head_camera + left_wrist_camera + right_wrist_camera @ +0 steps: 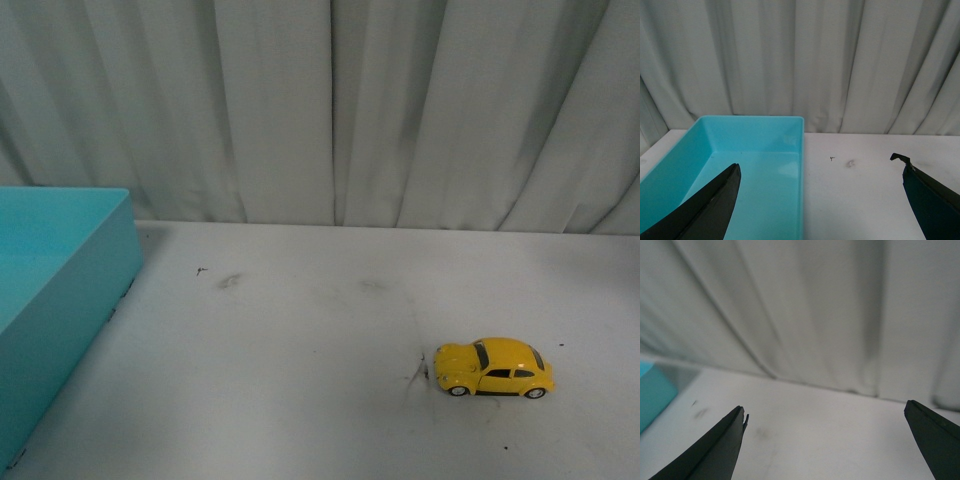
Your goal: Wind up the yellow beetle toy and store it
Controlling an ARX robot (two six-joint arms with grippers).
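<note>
Well apart, yellow beetle toy [494,367], left-edge turquoise bin [62,325]

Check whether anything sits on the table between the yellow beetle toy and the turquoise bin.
Nothing visible does. In the front view the yellow beetle toy stands at the right and the turquoise bin at the left edge. The white table between them shows only a faint smudge and a tiny dark speck.

I see dim, flat, greenish light; faint shadow under the yellow beetle toy [495,368] at 4 o'clock; right wrist feed blurred
</note>
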